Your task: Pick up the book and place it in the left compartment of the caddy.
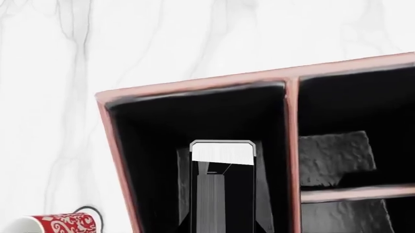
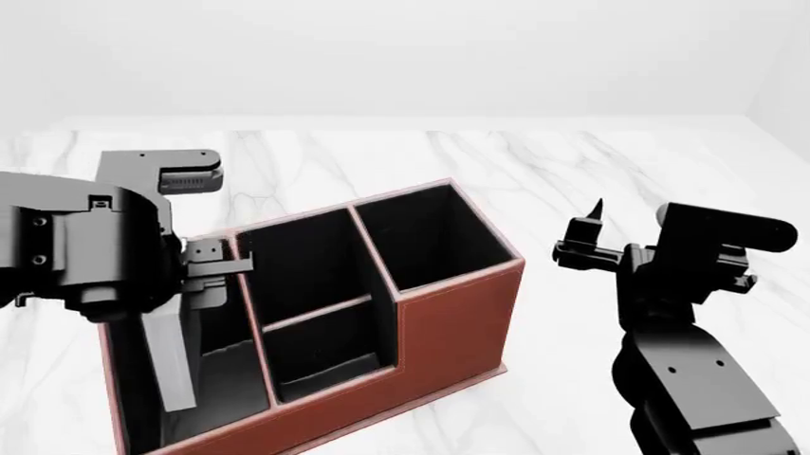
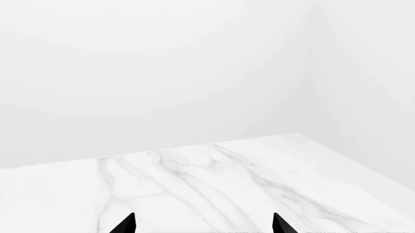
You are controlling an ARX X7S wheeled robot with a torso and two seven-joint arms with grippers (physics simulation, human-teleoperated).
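- Left gripper (image 2: pixel 190 284) sits low over the caddy's (image 2: pixel 450 313) left end, nearest the camera in head view; its fingers reach down into the left compartment (image 2: pixel 209 379).
- Book (image 1: pixel 222 189) stands on edge inside that slot, white page edges up, dark cover sides between the gripper fingers (image 1: pixel 263 194) in the left wrist view. Gripper looks clamped on the book, pads against both covers.
- Book in head view shows as a grey slab (image 2: pixel 165 365) tilted slightly, hanging in the slot under the gripper.
- Two small middle cells and the square end cell lie to the right of the slot.
- Red patterned mug (image 1: pixel 61 224) on the marble table (image 1: pixel 52 73) just outside the caddy's outer wall.
- Right gripper (image 2: pixel 629 230) hovers well right of the caddy, jaws apart, holding nothing; only its two tips show over the marble in its wrist view.
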